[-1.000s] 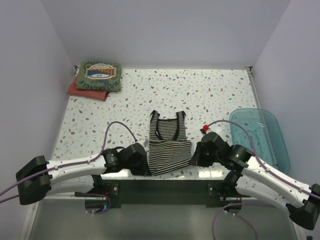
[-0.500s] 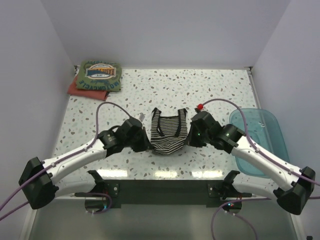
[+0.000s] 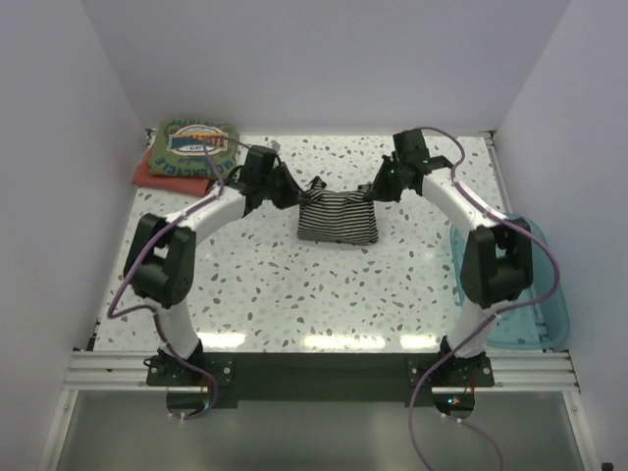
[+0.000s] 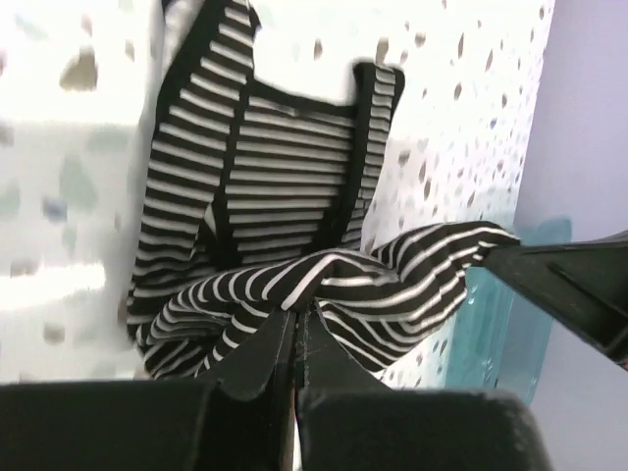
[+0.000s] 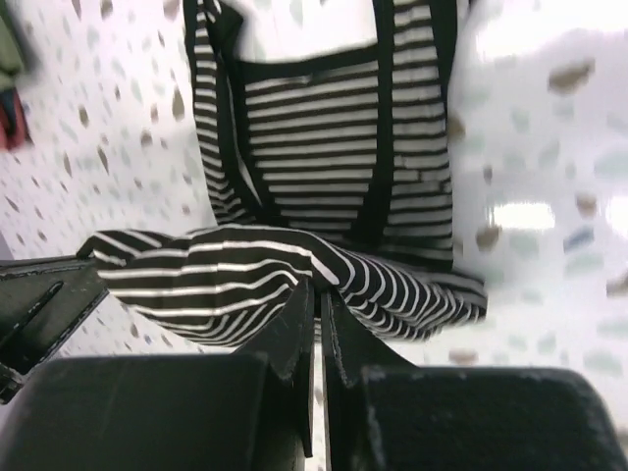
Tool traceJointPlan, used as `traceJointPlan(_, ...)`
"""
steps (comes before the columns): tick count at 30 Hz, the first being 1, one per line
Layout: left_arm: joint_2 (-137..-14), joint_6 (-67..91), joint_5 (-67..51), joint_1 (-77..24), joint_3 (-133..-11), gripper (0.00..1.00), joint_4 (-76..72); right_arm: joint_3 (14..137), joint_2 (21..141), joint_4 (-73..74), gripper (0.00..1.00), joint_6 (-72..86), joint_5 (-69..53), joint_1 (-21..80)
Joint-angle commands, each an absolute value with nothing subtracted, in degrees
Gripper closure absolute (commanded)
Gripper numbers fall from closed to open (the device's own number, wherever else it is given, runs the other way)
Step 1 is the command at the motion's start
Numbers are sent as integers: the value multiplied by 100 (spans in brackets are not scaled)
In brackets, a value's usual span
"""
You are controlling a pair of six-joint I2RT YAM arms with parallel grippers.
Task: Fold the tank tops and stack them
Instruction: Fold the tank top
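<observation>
- A white speckled table [image 3: 294,285] sits between pale lilac walls, and both arms reach well out toward the far half of it.
- The black-and-white striped tank top [image 3: 338,218] is right at mid-table, a little toward the far side. It is doubled over, with its upper edge lifted off the surface and its lower part lying on the table.
- The left gripper [image 3: 292,194] has the left end of that raised edge, its jaws clamped together on the striped cloth.
- The left wrist camera confirms it: the left gripper's fingertips [image 4: 297,329] are pressed tight with a fold of stripes bunched between them. The straps and neckline of the top [image 4: 285,177] are spread flat on the table beyond.
- The right gripper [image 3: 378,191] mirrors that on the right end of the edge, also pinched shut on the fabric.
- The right wrist view shows the same grip, with the right gripper's fingertips [image 5: 319,304] squeezed on a striped fold. The rest of the garment [image 5: 334,147] lies flat beyond them.
- Between the two grippers the held edge sags slightly in the middle.
- In the far-left corner is the olive green tank top [image 3: 194,147], folded with its printed graphic facing up. It rests on top of a folded red one [image 3: 167,179].
- At the right edge sits a translucent blue basket [image 3: 545,294], partly behind the right arm.
</observation>
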State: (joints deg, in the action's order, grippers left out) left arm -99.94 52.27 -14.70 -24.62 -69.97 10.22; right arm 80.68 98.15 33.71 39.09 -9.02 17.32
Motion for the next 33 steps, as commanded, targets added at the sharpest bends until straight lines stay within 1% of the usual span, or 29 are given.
traceJointPlan(1, -11191, 5132, -2125, -2119, -8405, 100, -155, 9050, 10980, 2848, 100, 3726, -1756, 1276)
traceJointPlan(2, -11545, 5229, -2214, -2057, -8777, 100, -132, 9592, 11360, 2856, 100, 3753, -1871, 1196)
traceJointPlan(3, -12184, 5282, -2284, -1961, -9128, 100, -141, 9841, 11660, 2874, 100, 3762, -1942, 1082)
traceJointPlan(4, -12495, 5308, -2442, -1934, -9784, 100, -271, 10044, 12220, 2848, 100, 3805, -1960, 1029)
traceJointPlan(5, -12794, 5317, -2435, -1916, -10174, 100, -142, 10437, 12487, 2795, 100, 3875, -2021, 985)
traceJointPlan(6, -13362, 5317, -2348, -1899, -10534, 100, -10, 10624, 12724, 2821, 100, 3893, -2074, 932)
traceJointPlan(7, -13612, 5352, -2381, -1898, -11043, 100, -35, 10817, 13205, 2847, 100, 3894, -2048, 923)
traceJointPlan(9, -14217, 5580, -2434, -1898, -11398, 100, -35, 11231, 13603, 2874, 100, 3937, -2022, 932)
traceJointPlan(11, -14466, 5721, -2461, -1898, -11531, 100, -316, 11346, 13946, 2856, 100, 3981, -2048, 923)
traceJointPlan(13, -14634, 5739, -2426, -1907, -11470, 100, -369, 11128, 13940, 2691, 100, 3981, -1925, 923)
traceJointPlan(14, -14634, 5713, -2443, -1916, -11357, 100, -439, 10744, 13800, 2437, 100, 3990, -1881, 932)
traceJointPlan(15, -14521, 5704, -2435, -1925, -11216, 100, -500, 10549, 13729, 2321, 100, 3999, -1872, 958)
traceJointPlan(16, -14433, 5687, -2348, -1934, -10815, 100, -588, 10355, 13642, 2242, 100, 3990, -1855, 975)
traceJointPlan(17, -14310, 5669, -2294, -1960, -10558, 100, -624, 9971, 13484, 2128, 100, 3982, -1846, 993)
traceJointPlan(18, -13995, 5669, -2198, -1986, -10269, 100, -650, 9758, 13378, 2049, 100, 3973, -1793, 1054)
traceJointPlan(19, -13801, 5678, -2015, -1995, -9561, 100, -885, 9521, 13264, 1970, 100, 3947, -1749, 1089)
traceJointPlan(21, -13162, 5844, -1733, -2013, -8767, 100, -1176, 8730, 12861, 1636, 100, 3955, -1714, 1186)
traceJointPlan(22, -12940, 5923, -1636, -2021, -7997, 100, -1439, 8458, 12737, 1539, 100, 3955, -1696, 1221)
traceJointPlan(23, -12711, 6072, -1539, -2021, -7624, 100, -1520, 7898, 12570, 1338, 100, 3955, -1688, 1256)
traceJointPlan(24, -12239, 6134, -1312, -2039, -7272, 100, -1564, 7605, 12264, 1249, 100, 3955, -1661, 1353)
traceJointPlan(25, -11973, 6196, -1223, -2074, -6555, 100, -1738, 7298, 12052, 1118, 100, 3972, -1618, 1397)
traceJointPlan(26, -11449, 6283, -1117, -2187, -6191, 100, -1827, 6712, 11885, 907, 100, 3955, -1556, 1458)
traceJointPlan(27, -11200, 6310, -925, -2249, -5587, 100, -1889, 6445, 11718, 844, 100, 3955, -1495, 1572)
traceJointPlan(29, -10734, 6380, -809, -2399, -5100, 100, -1925, 5726, 11208, 617, 100, 3946, -1415, 1661)
traceJointPlan(31, -10162, 6390, -765, -2452, -4643, 100, -1977, 5372, 10734, 528, 100, 3946, -1415, 1696)
traceJointPlan(33, -9731, 6267, -765, -2505, -4614, 100, -1707, 5090, 10390, 580, 100, 3946, -1397, 1705)
